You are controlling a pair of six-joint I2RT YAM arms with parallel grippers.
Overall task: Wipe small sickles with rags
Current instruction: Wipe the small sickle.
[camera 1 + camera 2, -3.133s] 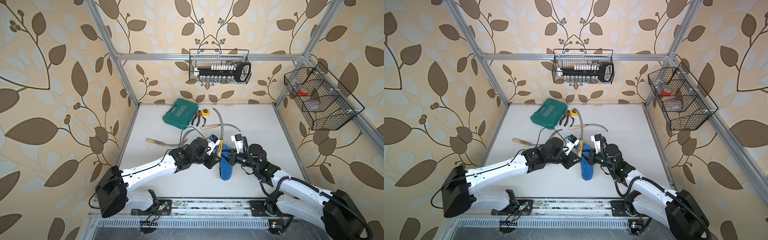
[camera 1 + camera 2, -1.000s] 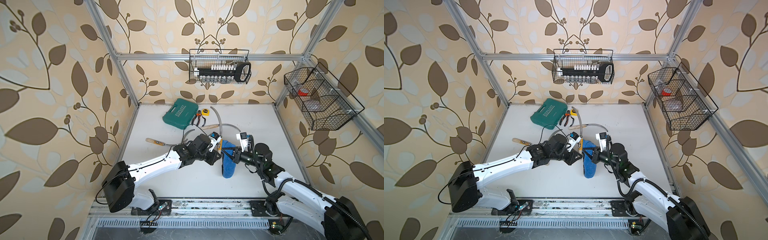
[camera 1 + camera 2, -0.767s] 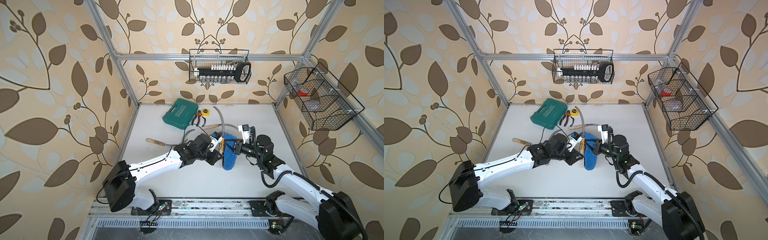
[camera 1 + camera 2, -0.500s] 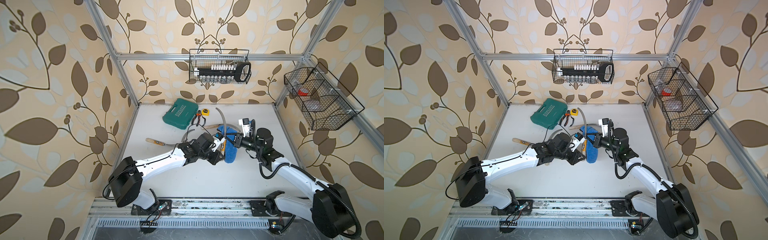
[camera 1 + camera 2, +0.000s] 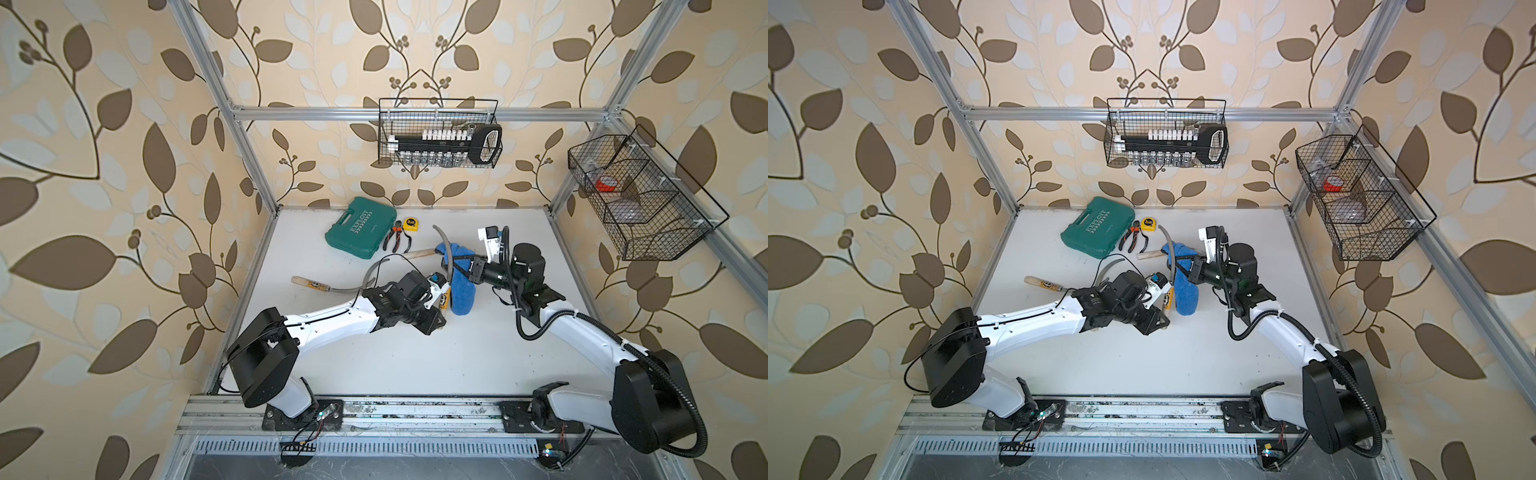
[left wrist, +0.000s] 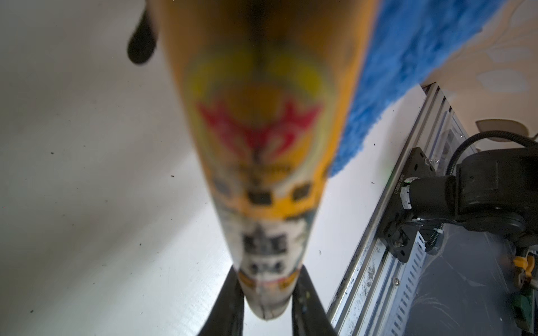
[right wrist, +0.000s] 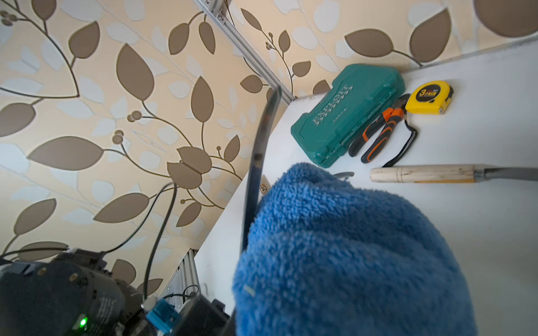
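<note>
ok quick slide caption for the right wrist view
Blue rag against the blade of a raised sickle; teal case, pliers and tape measure behind.

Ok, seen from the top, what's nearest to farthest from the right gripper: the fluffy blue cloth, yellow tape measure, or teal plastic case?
1. Fluffy blue cloth: held in the right gripper.
2. Yellow tape measure: behind it, near the back.
3. Teal plastic case: back left, farthest.
</note>
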